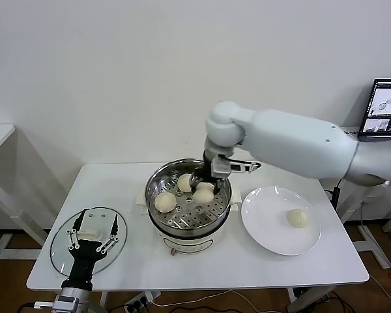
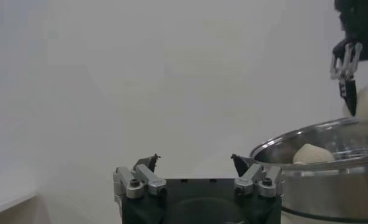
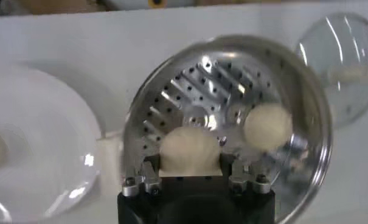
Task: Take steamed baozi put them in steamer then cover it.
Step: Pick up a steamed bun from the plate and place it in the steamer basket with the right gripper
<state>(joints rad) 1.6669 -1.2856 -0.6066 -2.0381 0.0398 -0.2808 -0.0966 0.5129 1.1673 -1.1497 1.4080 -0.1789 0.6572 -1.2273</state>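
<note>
- Baozi point(image 1: 203, 193) sat between the jaws of the right gripper point(image 1: 207, 184), above the steamer point(image 1: 158, 184); jaws were clamped on it per the right wrist view.
- Two other buns point(image 1: 165, 202) lay on the perforated floor, both below the held bun, so release risked nudging one.
- Fourth bun point(image 1: 297, 218) waited on the plate point(image 1: 267, 228), w/ one more trip needed.
- Soft dough could stick to the pads & lift out on retreat.
- Left gripper point(image 1: 91, 242), jaws apart, hovered over the cover point(image 1: 60, 251) on the table point(image 1: 117, 189); an early grab risked arm collision at the steamer rim.
</note>
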